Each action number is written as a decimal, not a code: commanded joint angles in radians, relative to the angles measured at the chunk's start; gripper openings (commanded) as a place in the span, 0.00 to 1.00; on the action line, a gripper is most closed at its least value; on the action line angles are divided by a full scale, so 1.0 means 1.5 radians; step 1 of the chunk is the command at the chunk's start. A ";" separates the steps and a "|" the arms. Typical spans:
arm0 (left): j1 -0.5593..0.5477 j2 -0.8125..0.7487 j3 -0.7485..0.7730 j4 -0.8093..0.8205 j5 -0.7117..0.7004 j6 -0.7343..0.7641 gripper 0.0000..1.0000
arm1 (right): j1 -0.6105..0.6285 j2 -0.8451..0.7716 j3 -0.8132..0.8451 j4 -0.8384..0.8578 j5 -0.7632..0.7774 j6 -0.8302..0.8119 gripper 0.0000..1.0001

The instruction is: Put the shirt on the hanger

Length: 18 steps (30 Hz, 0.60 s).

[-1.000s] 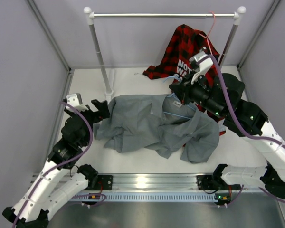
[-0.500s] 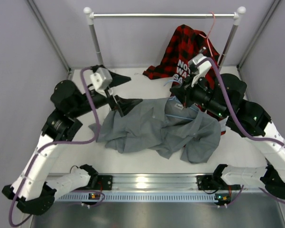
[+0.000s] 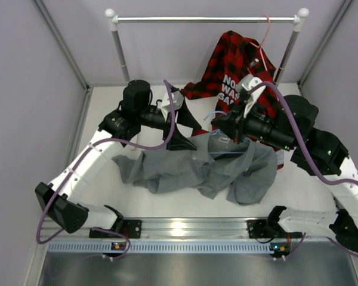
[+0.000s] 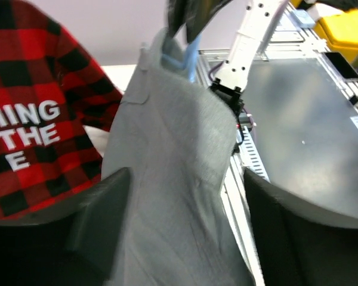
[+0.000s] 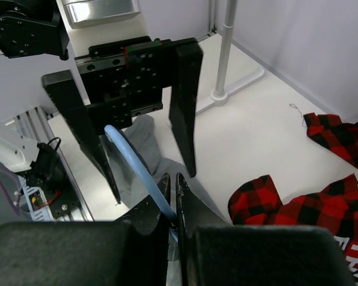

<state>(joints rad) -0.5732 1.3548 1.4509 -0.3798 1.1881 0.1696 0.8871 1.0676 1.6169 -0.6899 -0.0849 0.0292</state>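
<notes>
The grey shirt (image 3: 191, 167) lies crumpled mid-table, its collar end raised at the right. My right gripper (image 3: 218, 127) is shut on the light-blue hanger (image 3: 227, 150), whose wire runs inside the collar. In the right wrist view the gripper (image 5: 172, 179) pinches the blue wire (image 5: 134, 164). My left gripper (image 3: 182, 128) is open just left of the collar, facing the right gripper. In the left wrist view its gripper (image 4: 185, 179) straddles the hanging grey shirt (image 4: 173, 155) without pressing it, and the hanger (image 4: 190, 55) shows at the top.
A red-and-black plaid shirt (image 3: 235, 62) hangs from the rail (image 3: 203, 19) on a thin pink hanger (image 3: 266, 36) behind my right arm. The rack's left pole (image 3: 126, 71) stands behind the left arm. Grey walls close in on three sides.
My left arm has swung up from the table's left side and across to the shirt's collar, still open. My right gripper has kept hold of the hanger.
</notes>
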 commanded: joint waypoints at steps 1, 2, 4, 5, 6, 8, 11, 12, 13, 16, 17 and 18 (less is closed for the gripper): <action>-0.018 0.002 0.029 0.014 0.060 0.016 0.72 | -0.006 0.008 0.024 0.009 -0.023 -0.007 0.00; -0.025 0.003 0.027 0.014 0.049 0.016 0.60 | -0.006 0.010 0.027 0.009 -0.024 -0.006 0.00; -0.028 0.005 0.023 0.014 0.020 0.019 0.28 | -0.005 0.016 0.036 0.012 -0.025 0.005 0.00; -0.028 0.005 0.020 0.013 0.014 0.023 0.23 | -0.005 0.017 0.038 0.014 -0.024 0.011 0.00; -0.028 0.005 0.018 0.014 0.002 0.025 0.14 | -0.006 0.015 0.039 0.021 -0.021 0.021 0.00; -0.028 0.003 0.012 0.013 -0.005 0.038 0.00 | -0.006 0.013 0.037 0.027 -0.012 0.036 0.00; -0.028 -0.009 0.005 0.014 0.000 0.066 0.00 | -0.006 0.007 0.029 0.037 0.001 0.048 0.00; -0.028 -0.018 0.001 0.014 0.000 0.073 0.00 | -0.006 0.005 0.027 0.037 -0.005 0.048 0.00; -0.027 -0.021 0.000 0.015 0.000 0.079 0.00 | -0.005 0.002 0.020 0.037 -0.008 0.048 0.02; -0.024 -0.028 0.004 0.003 0.005 0.104 0.00 | -0.006 -0.016 -0.004 0.026 -0.043 0.028 0.62; -0.021 -0.028 0.009 -0.018 0.018 0.116 0.00 | -0.006 -0.026 -0.011 -0.002 -0.038 0.007 0.73; -0.020 -0.025 0.015 -0.030 0.026 0.123 0.00 | -0.005 -0.054 -0.017 -0.024 0.006 0.001 0.79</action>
<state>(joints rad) -0.6090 1.3529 1.4509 -0.3977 1.1629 0.2733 0.8867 1.0729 1.6051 -0.6861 -0.1150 0.0711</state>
